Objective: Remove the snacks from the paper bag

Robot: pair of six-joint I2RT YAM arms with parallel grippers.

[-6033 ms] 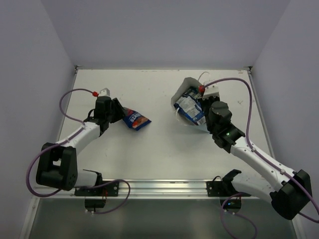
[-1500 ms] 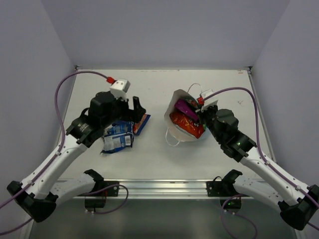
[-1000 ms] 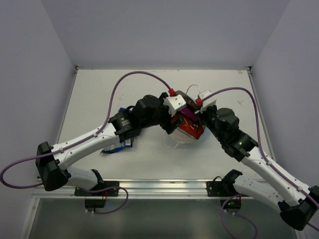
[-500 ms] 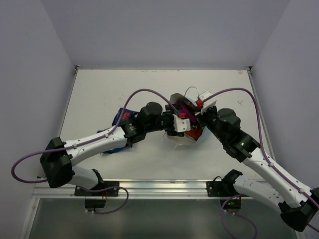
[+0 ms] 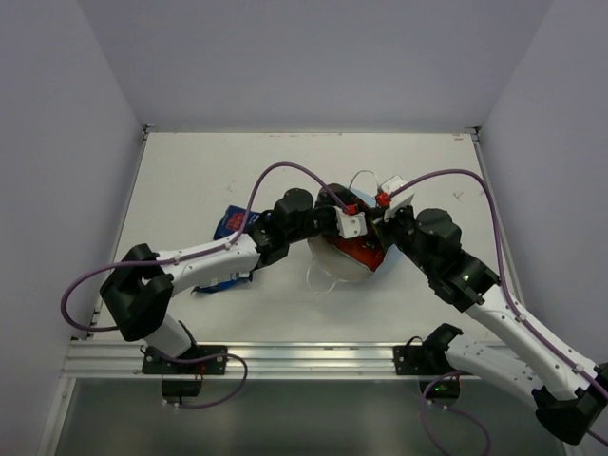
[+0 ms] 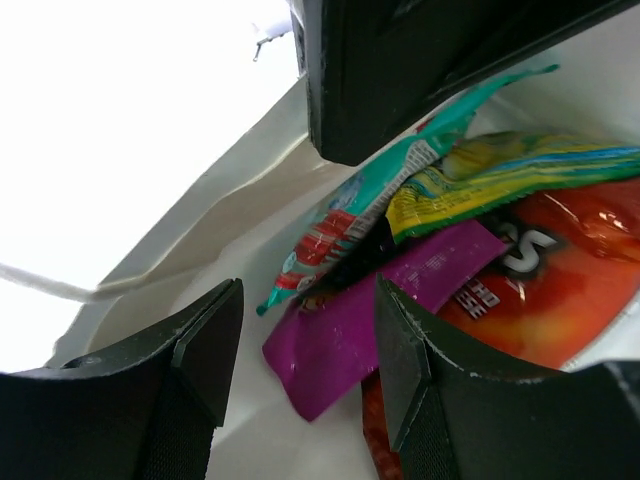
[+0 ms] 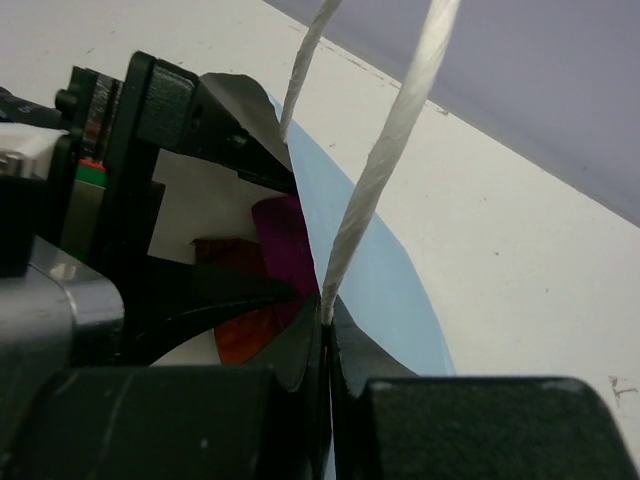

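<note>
The light blue paper bag (image 5: 328, 251) lies mouth up mid-table. My right gripper (image 5: 383, 219) is shut on its rim at the foot of a white cord handle (image 7: 390, 150). My left gripper (image 6: 308, 350) is inside the bag, open, its fingers either side of the corner of a magenta-purple snack (image 6: 360, 320). Above that lie a teal-white snack (image 6: 340, 225) and a yellow-green one (image 6: 500, 175), with an orange-red one (image 6: 545, 290) beneath. A dark blue and red snack (image 5: 231, 219) and a blue-white snack (image 5: 220, 278) lie on the table to the left.
The left arm stretches across the table's middle, over the two packets that lie outside. A loose cord handle (image 5: 319, 276) trails in front of the bag. White walls close in the table on three sides.
My left arm swung from the packets at the left over to the bag and reached into it. Its jaws are open round the magenta-purple packet. The right gripper has held the rim throughout.
</note>
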